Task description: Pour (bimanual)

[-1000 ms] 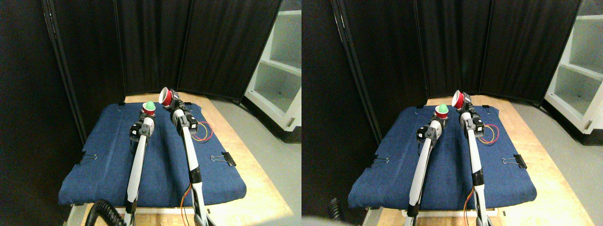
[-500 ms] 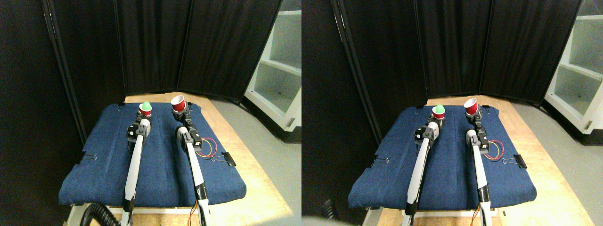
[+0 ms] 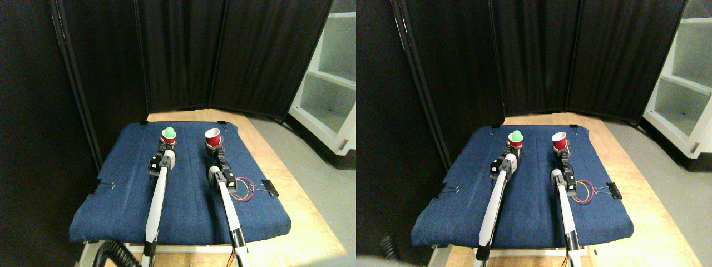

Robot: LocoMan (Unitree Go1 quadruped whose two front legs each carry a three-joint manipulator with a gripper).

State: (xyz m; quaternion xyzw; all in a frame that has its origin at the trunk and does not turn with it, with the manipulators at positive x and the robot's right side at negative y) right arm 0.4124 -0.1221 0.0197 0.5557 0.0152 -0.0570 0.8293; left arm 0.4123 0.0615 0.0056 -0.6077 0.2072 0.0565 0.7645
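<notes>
My left gripper (image 3: 168,143) is shut on a small red cup (image 3: 168,139) that holds a green ball (image 3: 168,132), upright over the back of the blue cloth (image 3: 189,189). To its right, my right gripper (image 3: 214,147) is shut on a second red cup (image 3: 213,137). That cup stands upright with its white-rimmed mouth facing up, and I see nothing inside it. A hand's width of cloth separates the two cups. I cannot tell whether the cups touch the cloth.
The cloth covers a wooden table (image 3: 289,217) and is held by binder clips on the right (image 3: 271,187) and left (image 3: 105,185). Red and yellow wires (image 3: 243,188) loop beside my right arm. Black curtains (image 3: 183,55) stand behind, with a white shelf unit (image 3: 328,83) to the right.
The right cup was tipped toward the left cup; it has swung back upright, moved right and come down. Both arms have lowered, and the green ball stays in the left cup.
</notes>
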